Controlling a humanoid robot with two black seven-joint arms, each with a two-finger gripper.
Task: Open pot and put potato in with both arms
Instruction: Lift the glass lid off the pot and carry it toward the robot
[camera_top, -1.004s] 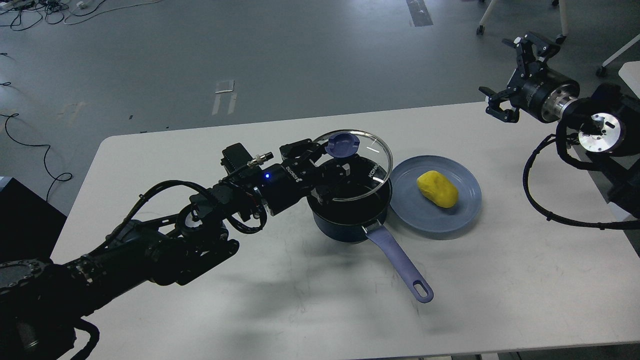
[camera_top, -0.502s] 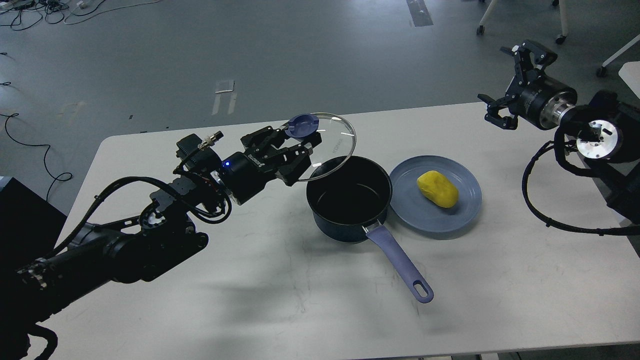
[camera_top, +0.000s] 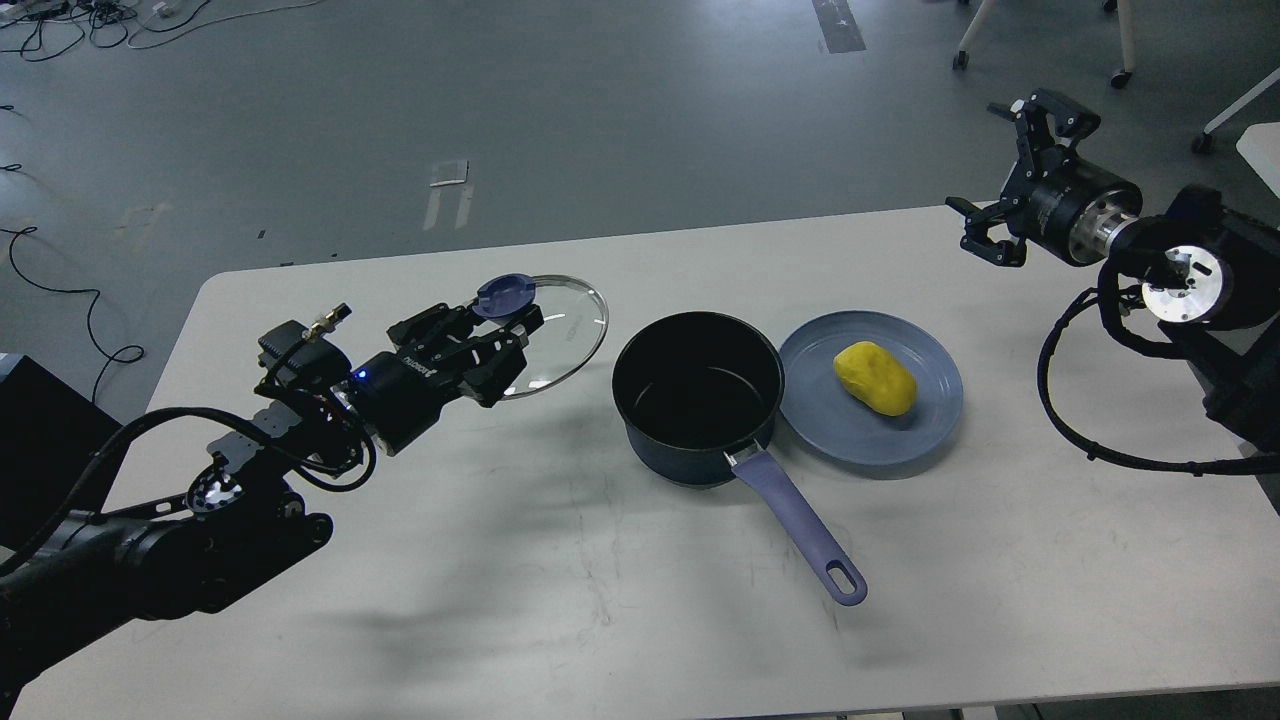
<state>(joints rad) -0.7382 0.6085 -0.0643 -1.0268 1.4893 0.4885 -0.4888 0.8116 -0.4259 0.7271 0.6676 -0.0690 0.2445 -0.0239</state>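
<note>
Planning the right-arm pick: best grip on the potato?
Take the potato across its short middle, coming from above. It lies flat and alone on the plate, long axis slanting, so turn the open right claw to span the narrow width.

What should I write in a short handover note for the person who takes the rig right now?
Left gripper: shut on the glass lid, held left of the pot.
Right gripper: open, empty, raised at the table's far right edge.
Potato lies on the blue plate, right beside the pot.
Done: pot open.
Left: put the lid down, pick up the potato, place it in the pot.
</note>
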